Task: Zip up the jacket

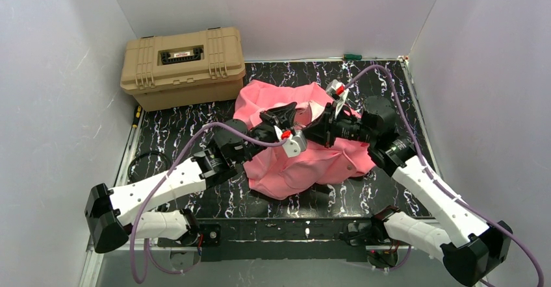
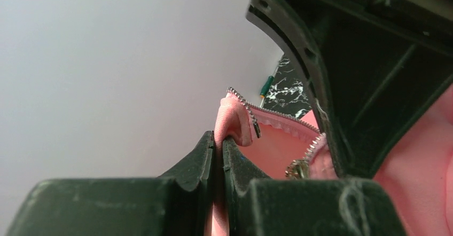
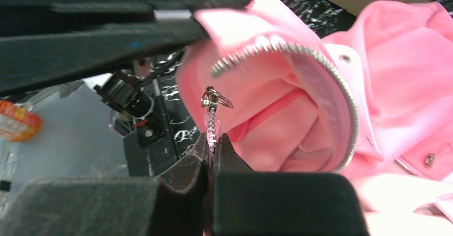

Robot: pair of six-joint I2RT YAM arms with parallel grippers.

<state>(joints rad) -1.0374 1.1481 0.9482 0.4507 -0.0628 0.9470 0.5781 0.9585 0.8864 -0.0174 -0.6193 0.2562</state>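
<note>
At the middle of the black marbled surface [image 1: 195, 128], the jacket [image 1: 312, 160] lies crumpled, with the tan case [image 1: 185, 66] right next to it at its 10 o'clock, against the back wall. The left tool [image 1: 288, 113] reaches in from 8 o'clock and the right tool [image 1: 316, 128] from 4 o'clock; the two meet close together over the jacket's upper middle. The left wrist view shows the left tool pressed together on a fold of pink fabric at the zipper edge, and the metal teeth [image 2: 247, 107] run off toward 4 o'clock. The right wrist view shows the right tool pinching the zipper tape, with the slider [image 3: 212, 98] just above its tips at 12 o'clock. Beyond the slider the zipper stands open, its two rows of teeth spread around the pale pink lining [image 3: 278, 140]. A snap [image 3: 344, 59] sits just beside the far row.
</note>
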